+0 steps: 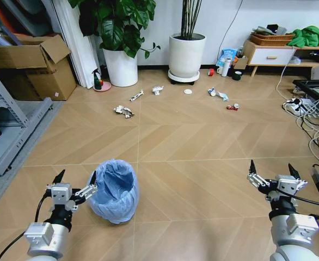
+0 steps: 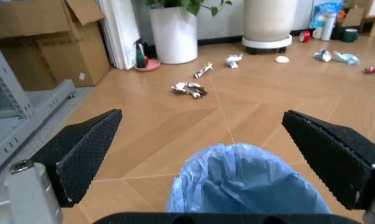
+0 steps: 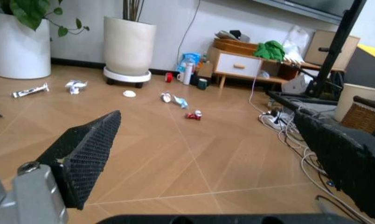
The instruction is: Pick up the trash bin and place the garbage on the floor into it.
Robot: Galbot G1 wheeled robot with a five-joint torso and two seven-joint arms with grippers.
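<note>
Our left hand is low at the near left with its fingers spread wide, hovering right beside the trash bin. One fingertip sits just at the bin's left rim, but we can't tell if it's actually touching. From the left wrist view the two dark fingers frame the blue-bagged bin between them, nothing pinched.

Our right hand is over at the near right, also spread open, hanging above bare floor and well apart from the bin. Its wrist view shows both fingers wide with nothing between them.

The bin stands upright on the wooden floor, its crinkled light-blue bag folded over the rim.

The garbage is all far off toward the wall. There's a crumpled wrapper on the left, a long scrap and a white paper wad a bit beyond it, a white disc just in front of the wheeled plant pot, blue-white packaging to the right and a red-white piece near that.

Another big white pot stands to the left, with a cardboard box further left. Cables lie along the right side.
</note>
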